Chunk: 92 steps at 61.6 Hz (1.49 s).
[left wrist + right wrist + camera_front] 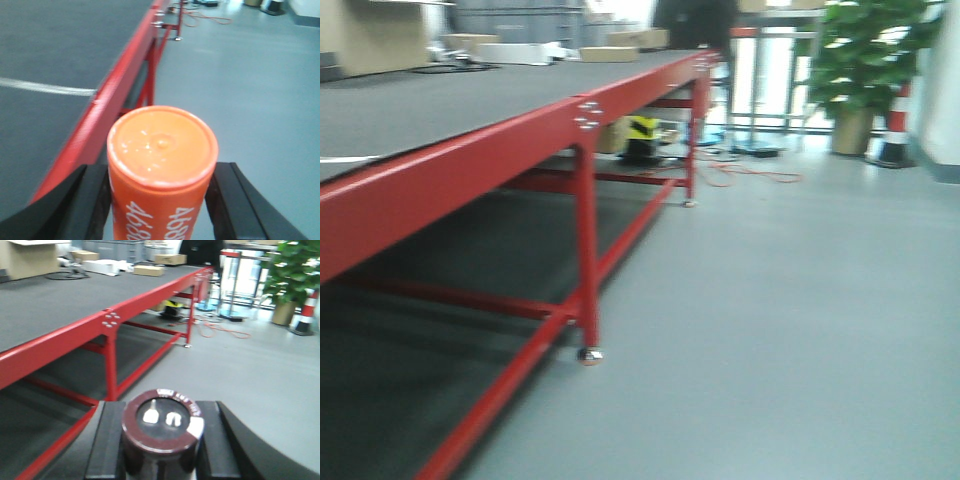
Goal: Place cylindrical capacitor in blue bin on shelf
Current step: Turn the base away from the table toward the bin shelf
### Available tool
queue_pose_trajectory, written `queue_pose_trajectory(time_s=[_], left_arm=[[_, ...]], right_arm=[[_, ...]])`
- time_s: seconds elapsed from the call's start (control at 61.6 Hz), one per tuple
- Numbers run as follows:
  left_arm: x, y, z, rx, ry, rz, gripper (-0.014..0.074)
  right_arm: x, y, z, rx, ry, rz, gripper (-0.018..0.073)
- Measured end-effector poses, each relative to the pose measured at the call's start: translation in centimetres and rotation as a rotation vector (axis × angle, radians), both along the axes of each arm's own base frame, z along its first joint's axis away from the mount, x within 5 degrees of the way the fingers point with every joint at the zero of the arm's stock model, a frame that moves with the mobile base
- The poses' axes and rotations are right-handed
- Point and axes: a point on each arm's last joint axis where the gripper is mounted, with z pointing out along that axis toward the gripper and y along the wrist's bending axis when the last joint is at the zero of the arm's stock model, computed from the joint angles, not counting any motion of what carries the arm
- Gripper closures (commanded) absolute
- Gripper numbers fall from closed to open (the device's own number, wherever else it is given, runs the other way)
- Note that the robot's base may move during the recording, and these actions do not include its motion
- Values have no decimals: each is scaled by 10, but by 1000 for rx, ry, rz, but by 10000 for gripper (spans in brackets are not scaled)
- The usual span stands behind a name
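Note:
In the right wrist view the cylindrical capacitor (162,432), dark maroon with two metal terminals on its dark top, stands between the black fingers (107,440) of my right gripper (161,450), which is shut on it. In the left wrist view my left gripper (161,200) is shut on an orange cylinder (162,170) with white digits on its side; its black fingers (82,200) press both sides. No shelf and no blue bin show in any view. Neither gripper shows in the front view.
A long red-framed table (460,170) with a dark grey top runs along the left, also in the right wrist view (75,332). Cardboard boxes (148,270) lie at its far end. A potted plant (865,60), a striped cone (895,125) and orange cable (750,175) stand on the grey floor.

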Motion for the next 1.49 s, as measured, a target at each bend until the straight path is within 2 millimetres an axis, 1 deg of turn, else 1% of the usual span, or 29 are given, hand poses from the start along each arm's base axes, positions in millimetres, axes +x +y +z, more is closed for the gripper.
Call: queue_pose_trajectory(time_s=[1.494], left_arm=[[-2,0,1,-1,-7,0,707]], right_arm=[[-3,0,1,2,-10,0,722]])
